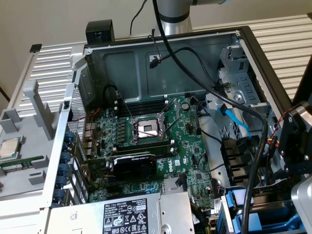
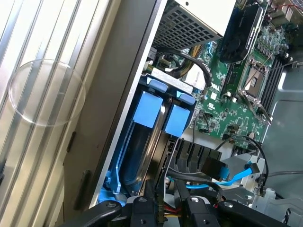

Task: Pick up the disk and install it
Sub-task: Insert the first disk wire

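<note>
Tool (image 2: 168,213) near blue-framed disk (image 2: 147,111) inside computer case (image 2: 124,109); ribbed pale surface (image 2: 38,156) alongside

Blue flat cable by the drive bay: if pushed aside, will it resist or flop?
Probably floppy: the blue flat cable bends in a loose curve. Likely light, being a thin ribbon. It may spring back, since one end seems plugged into a black connector.
</note>
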